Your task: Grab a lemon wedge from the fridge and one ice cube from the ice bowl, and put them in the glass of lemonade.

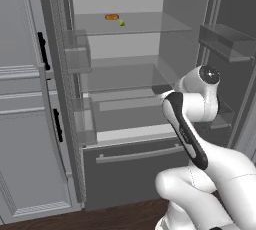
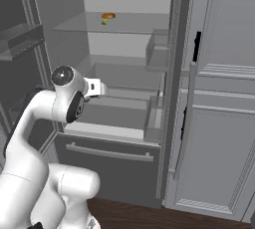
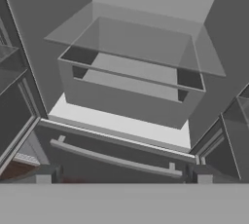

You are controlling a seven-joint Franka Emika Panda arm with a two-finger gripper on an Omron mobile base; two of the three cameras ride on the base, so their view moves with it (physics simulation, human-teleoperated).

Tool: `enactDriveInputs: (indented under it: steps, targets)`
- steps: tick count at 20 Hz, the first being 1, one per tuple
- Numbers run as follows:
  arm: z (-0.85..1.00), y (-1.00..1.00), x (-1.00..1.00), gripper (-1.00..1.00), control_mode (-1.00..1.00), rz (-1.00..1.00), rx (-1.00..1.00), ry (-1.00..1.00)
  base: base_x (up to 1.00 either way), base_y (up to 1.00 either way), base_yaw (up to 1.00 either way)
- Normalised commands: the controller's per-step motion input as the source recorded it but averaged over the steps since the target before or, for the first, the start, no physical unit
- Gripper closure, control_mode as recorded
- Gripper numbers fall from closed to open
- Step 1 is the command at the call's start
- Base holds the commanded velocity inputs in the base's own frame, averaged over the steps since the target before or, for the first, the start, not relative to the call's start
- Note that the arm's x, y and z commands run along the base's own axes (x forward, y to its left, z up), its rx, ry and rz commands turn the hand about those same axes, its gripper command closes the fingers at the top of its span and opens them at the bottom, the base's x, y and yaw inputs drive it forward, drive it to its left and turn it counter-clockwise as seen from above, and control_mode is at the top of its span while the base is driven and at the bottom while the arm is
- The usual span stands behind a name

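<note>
In the left base view the fridge (image 1: 125,99) is seen with both doors swung wide. The lemon wedge (image 1: 121,23) lies on the upper glass shelf (image 1: 150,24), at about twelve o'clock in the frame, just beside an orange oblong item (image 1: 111,17) that sits at its ten o'clock. The arm is raised in front of the lower compartment, well below that shelf.

In the right base view the wedge (image 2: 104,22) is found at about eleven o'clock, again just beside the orange item (image 2: 108,16). The hand is pointed into the fridge at the level of the crisper drawer (image 2: 114,116) — the wedge is well above it.

In the hand view the claw (image 3: 124,177) is shown spread to its full width with nothing between the tips; ahead are the crisper drawer (image 3: 126,99) and the bottom drawer's bar handle (image 3: 114,159).

The wedge is judged to be light, soft and slippery — easily nudged along the glass. It is best taken across its rounded middle, the orange item being avoided.
</note>
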Motion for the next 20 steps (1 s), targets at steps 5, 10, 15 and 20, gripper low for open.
enactDriveInputs:
  steps: [5,10,15,20]
  targets:
    - [0.00,0.00,0.00,-1.00,-1.00,0.00,0.00,0.00,0.00,0.00,0.00]
    - [0.00,0.00,0.00,-1.00,-1.00,0.00,0.00,0.00,0.00,0.00,0.00]
    - [0.01,0.05,0.00,-1.00,-1.00,-0.11,0.00,0.04,0.00,0.00,0.00]
    - [0.00,0.05,0.13,-1.00,-1.00,-0.07,0.00,0.01,0.00,0.00,0.00]
